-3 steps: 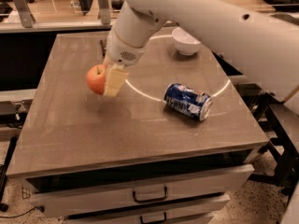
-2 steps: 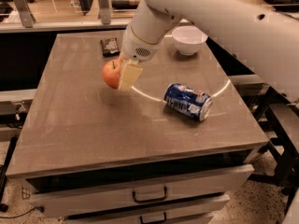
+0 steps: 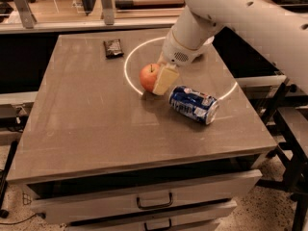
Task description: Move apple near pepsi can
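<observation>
One gripper point(image 3: 155, 81) in play, down low over the one table point(image 3: 72, 129), fingers wrapped around one apple point(image 3: 147, 76), and that's the only apple out there. One pepsi can point(image 3: 194, 104), lying on its side just beside the gripper, on the camera's right and a touch nearer. One dark snack packet point(image 3: 113, 47), beyond the gripper toward the far-left corner. Two drawer handles point(image 3: 154, 201) count in on the table's front, well below the gripper.

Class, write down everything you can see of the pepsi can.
The pepsi can is blue aluminium with white markings and a silver end facing front-right. It lies on its side on the table and looks slightly dented. The gripper, shut on the apple, is just beside the can's far-left end.
</observation>
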Robot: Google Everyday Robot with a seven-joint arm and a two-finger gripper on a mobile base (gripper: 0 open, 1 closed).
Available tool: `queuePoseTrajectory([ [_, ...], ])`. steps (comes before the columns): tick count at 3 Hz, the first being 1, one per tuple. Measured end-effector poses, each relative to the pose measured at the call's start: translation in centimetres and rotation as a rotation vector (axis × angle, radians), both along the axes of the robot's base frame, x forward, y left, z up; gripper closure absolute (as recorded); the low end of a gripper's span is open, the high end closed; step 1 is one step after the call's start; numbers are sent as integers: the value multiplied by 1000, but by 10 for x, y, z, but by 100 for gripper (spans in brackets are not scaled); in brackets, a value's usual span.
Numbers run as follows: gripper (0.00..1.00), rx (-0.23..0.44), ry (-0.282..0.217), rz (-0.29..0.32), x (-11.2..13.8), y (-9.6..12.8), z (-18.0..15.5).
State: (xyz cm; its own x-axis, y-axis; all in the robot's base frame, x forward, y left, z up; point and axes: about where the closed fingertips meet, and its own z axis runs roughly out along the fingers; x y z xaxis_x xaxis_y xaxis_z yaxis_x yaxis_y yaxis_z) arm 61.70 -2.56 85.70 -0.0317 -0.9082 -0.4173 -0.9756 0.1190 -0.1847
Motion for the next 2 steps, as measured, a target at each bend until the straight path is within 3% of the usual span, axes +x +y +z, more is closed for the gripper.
queuePoseTrajectory([
  [1, 74, -4, 26, -35, 1, -19, -3],
  [2, 43, 14, 63, -83, 1, -21, -9],
])
